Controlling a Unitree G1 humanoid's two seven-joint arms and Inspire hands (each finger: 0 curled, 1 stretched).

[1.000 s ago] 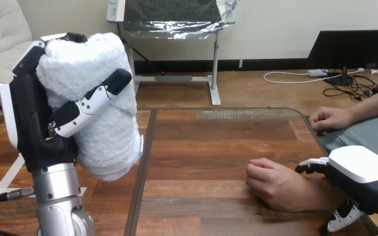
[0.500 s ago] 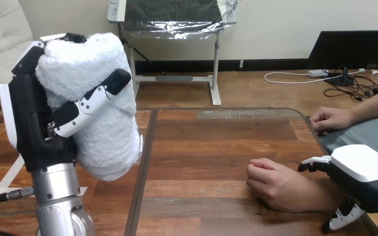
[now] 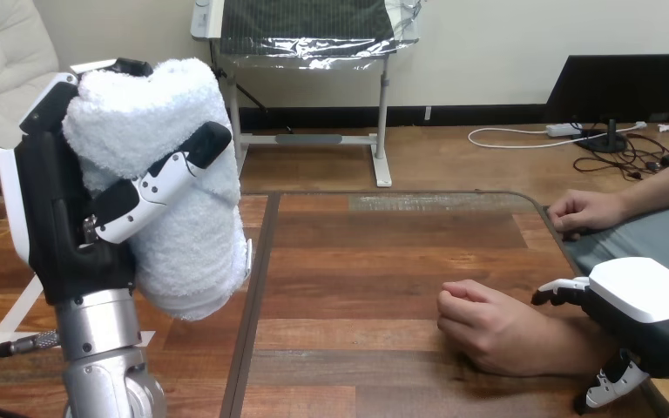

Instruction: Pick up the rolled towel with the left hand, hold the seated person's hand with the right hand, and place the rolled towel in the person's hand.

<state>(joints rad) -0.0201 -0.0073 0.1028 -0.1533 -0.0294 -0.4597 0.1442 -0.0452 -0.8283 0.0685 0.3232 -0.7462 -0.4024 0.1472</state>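
Wooden table [image 3: 383, 261] is bare through the middle, with a dark seam [image 3: 256, 296] running front to back near its left edge.

Rolled towel [image 3: 193, 252] is in the air over the table's left edge, upright and well apart from the surface. My left hand [image 3: 59, 228] is clamped round it, thumb across the front and palm behind. Upright and high makes sense to me: it clears the table and I can bring the lower end down first.

My right hand [image 3: 640, 300] is at the table's front right corner, sitting over the person's wrist. It hasn't closed on it: the fingers and thumb are still spread. Intent, as I read it, is to steady that arm so the target doesn't drift.

The person's hand [image 3: 488, 331] rests on the table right of centre near the front edge, loosely fisted, knuckles toward the towel. That's the blocker: there is no open palm to place into. It needs to turn and open first.

Towel and that hand are well apart, with clear table between them.

The person's other hand [image 3: 585, 211] rests at the table's right edge, further back and off my path.

Risk: the towel is bulky for that hand, so it could roll off.
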